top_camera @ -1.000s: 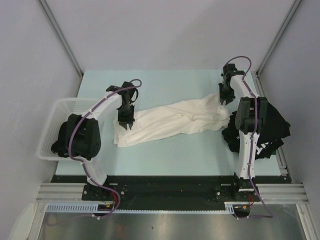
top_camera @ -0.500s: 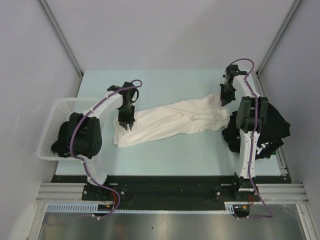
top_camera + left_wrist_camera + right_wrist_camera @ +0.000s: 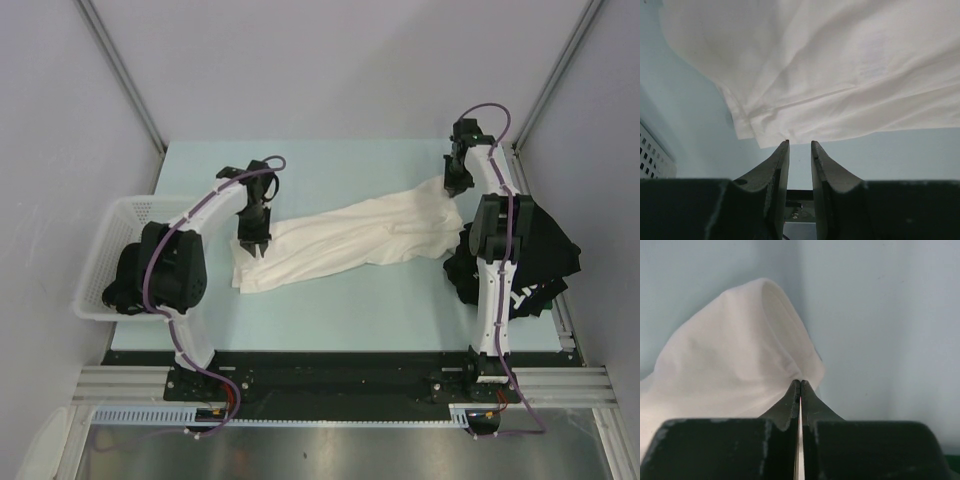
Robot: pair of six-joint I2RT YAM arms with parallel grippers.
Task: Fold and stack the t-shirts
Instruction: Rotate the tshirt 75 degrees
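The middle of the table [image 3: 330, 165] is crossed diagonally by the cream-white t-shirt [image 3: 340, 240], which is stretched from just beside the left gripper [image 3: 251, 249] to the right gripper [image 3: 453, 187], whose closed jaws pinch one end. Bare table is found behind the cloth up to the back wall [image 3: 350, 70], and in a strip in front of it along the near edge. The left edge is taken up by the white mesh basket [image 3: 112, 215], partly overhung by the left arm [image 3: 165, 275]. The right edge is blocked by a heap of black t-shirts [image 3: 548, 248], partly hidden by the right arm [image 3: 495, 270]. Grey walls close in both sides.
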